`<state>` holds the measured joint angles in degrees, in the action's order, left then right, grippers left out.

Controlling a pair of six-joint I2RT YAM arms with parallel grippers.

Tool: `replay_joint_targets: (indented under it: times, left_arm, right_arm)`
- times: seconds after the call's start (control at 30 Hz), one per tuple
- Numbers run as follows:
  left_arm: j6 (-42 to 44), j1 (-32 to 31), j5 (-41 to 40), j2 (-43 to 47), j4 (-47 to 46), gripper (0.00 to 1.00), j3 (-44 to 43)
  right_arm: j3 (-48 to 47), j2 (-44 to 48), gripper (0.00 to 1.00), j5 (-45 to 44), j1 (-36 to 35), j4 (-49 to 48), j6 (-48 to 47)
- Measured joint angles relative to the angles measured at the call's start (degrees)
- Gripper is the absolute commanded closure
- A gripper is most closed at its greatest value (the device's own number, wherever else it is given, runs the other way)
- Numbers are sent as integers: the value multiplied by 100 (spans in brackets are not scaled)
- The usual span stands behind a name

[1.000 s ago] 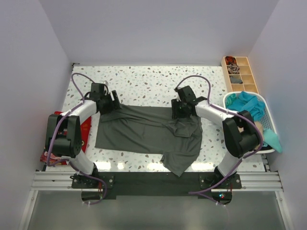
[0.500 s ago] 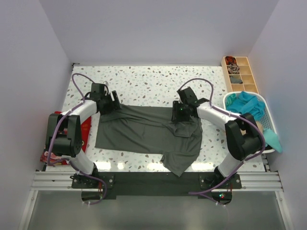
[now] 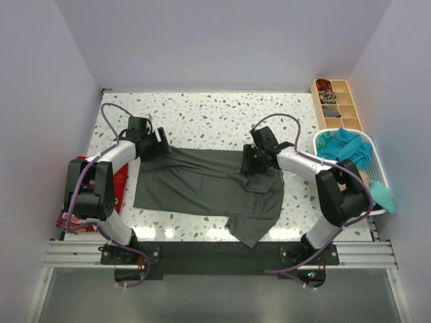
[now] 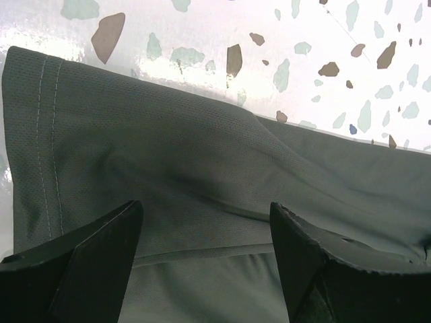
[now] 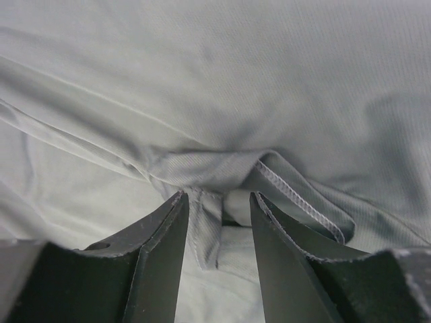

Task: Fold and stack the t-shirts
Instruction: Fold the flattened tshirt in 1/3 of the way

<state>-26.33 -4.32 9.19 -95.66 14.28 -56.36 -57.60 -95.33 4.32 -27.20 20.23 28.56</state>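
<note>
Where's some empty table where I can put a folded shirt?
The biggest bare patch is the far strip of table between the grey-green shirt and the back wall. A thinner strip lies along the near edge, left of the shirt's trailing part. The middle is crowded: the shirt, with the left gripper and right gripper over it.

The soft cloth t-shirt (image 3: 202,185) is plain dark grey-green. The flat bench (image 3: 202,114) is white with grey and brown flecks.

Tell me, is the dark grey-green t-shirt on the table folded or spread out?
Partly folded: the t-shirt's far side is folded over along its length, with one bunched fold at the right pincer.
</note>
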Motion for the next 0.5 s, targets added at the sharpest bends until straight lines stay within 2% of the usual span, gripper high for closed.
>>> replay_joint_targets:
  times: [0.03,0.17,0.3,0.33,0.5]
  left_arm:
    - [2,0,2,0,-2,0,2]
    - [42,0,11,26,-52,0,83]
    - [44,0,9,42,-48,0,125]
    - [44,0,9,44,-48,0,125]
    - [42,0,9,44,-50,0,125]
  right_arm:
    - [0,-2,54,4,0,-48,-2]
    - [0,-83,56,33,0,-238,-11]
    - [0,-295,69,109,0,-293,-15]
    - [0,-323,78,127,0,-295,-22]
    - [0,-350,87,186,0,-382,-72]
